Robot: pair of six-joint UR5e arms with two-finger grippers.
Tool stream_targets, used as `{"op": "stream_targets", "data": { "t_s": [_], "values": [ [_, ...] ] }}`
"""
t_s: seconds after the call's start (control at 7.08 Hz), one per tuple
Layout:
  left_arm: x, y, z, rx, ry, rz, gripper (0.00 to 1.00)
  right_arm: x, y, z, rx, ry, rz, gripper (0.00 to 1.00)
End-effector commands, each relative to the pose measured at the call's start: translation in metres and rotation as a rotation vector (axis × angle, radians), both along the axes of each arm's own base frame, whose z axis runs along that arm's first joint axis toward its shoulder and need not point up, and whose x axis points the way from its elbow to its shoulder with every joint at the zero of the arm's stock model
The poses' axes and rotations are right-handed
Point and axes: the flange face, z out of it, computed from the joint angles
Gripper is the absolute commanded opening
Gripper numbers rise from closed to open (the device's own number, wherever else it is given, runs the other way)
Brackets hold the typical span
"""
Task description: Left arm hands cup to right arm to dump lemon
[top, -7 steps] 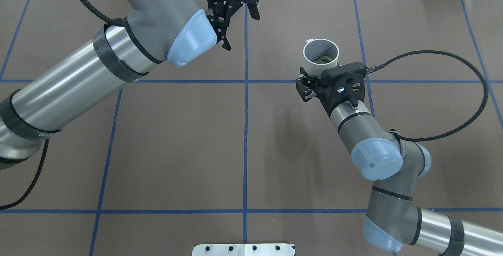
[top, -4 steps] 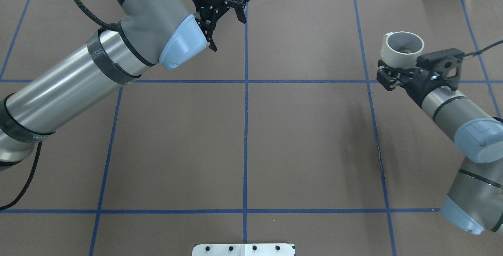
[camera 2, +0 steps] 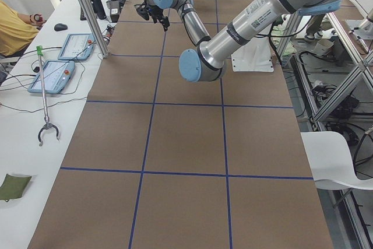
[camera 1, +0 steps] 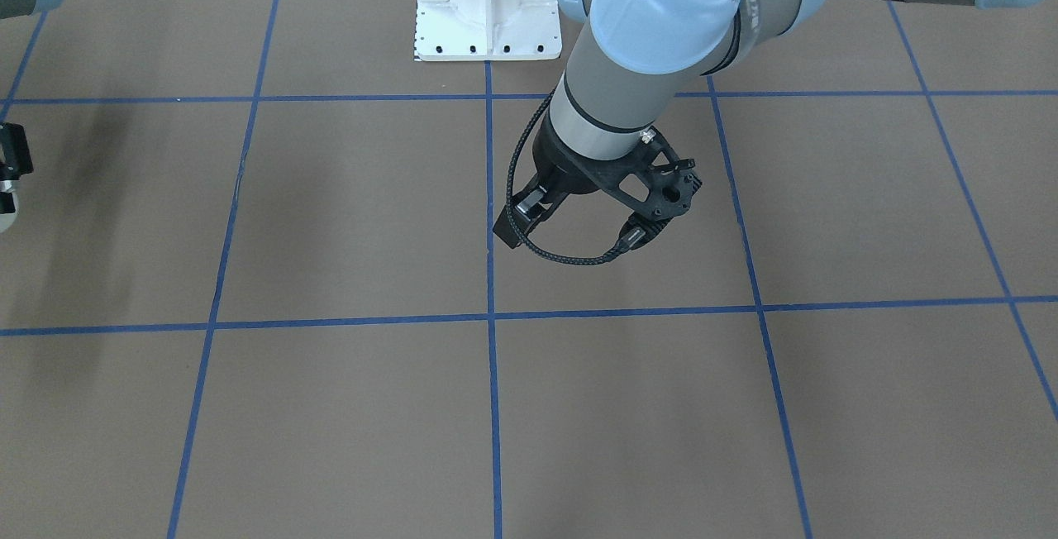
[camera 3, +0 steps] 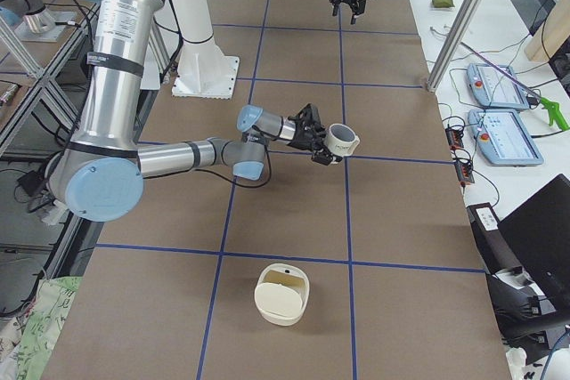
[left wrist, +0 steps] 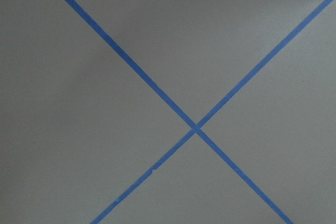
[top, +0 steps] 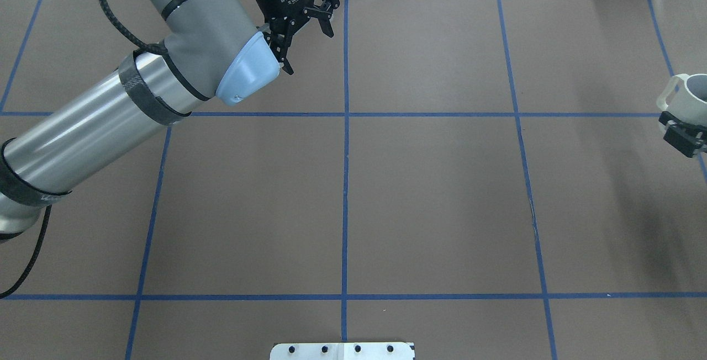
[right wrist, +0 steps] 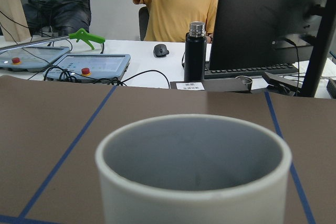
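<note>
The cream-white cup (top: pixel 687 98) is held, mouth up, above the table's right end. It also shows in the right side view (camera 3: pixel 342 140) and fills the bottom of the right wrist view (right wrist: pixel 194 182). My right gripper (top: pixel 680 131) is shut on its lower body and shows in the side view too (camera 3: pixel 318 141). The lemon is hidden: only the cup's grey inside shows. My left gripper (top: pixel 305 44) is open and empty, over the far middle of the table by the centre tape line, and also shows in the left side view (camera 2: pixel 152 14).
A cream tub (camera 3: pixel 281 293) lies on the table at the robot's right end, nearer that side camera than the held cup. The white base plate (top: pixel 342 350) is at the robot's edge. A black bottle (right wrist: pixel 195 51), control pendants and seated people are beyond the far edge.
My right arm has carried the cup from near the table's centre far to the right, up to the overhead view's edge. My left gripper has moved only slightly, still open.
</note>
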Motion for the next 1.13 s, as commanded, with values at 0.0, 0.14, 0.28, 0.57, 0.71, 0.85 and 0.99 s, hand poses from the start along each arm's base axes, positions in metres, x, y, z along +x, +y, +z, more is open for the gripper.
{"op": "stream_targets", "data": {
  "t_s": [0.0, 0.14, 0.28, 0.57, 0.71, 0.85, 0.99],
  "values": [
    [0.002, -0.002, 0.002, 0.002, -0.004, -0.004, 1.00, 0.063, 0.018, 0.055, -0.088, -0.213, 0.050, 0.06],
    [0.002, -0.002, 0.001, 0.003, -0.003, -0.004, 1.00, 0.074, 0.021, 0.051, -0.146, -0.458, 0.126, 0.05],
    [0.002, -0.002, 0.000, 0.006, -0.001, -0.004, 1.00, 0.086, 0.034, 0.064, -0.176, -0.597, 0.161, 0.04],
    [0.002, -0.001, -0.003, 0.010, 0.003, -0.003, 1.00, 0.106, 0.043, 0.078, -0.249, -0.816, 0.266, 0.04],
    [0.003, 0.001, -0.007, 0.011, 0.008, -0.003, 1.00, 0.118, 0.051, 0.088, -0.242, -0.898, 0.332, 0.04],
    [0.002, 0.001, -0.012, 0.012, 0.013, -0.005, 1.00, 0.125, 0.057, 0.101, -0.259, -0.949, 0.386, 0.05],
    [0.001, 0.002, -0.020, 0.018, 0.019, -0.007, 1.00, 0.133, 0.069, 0.111, -0.267, -1.004, 0.401, 0.05]
  ]
}}
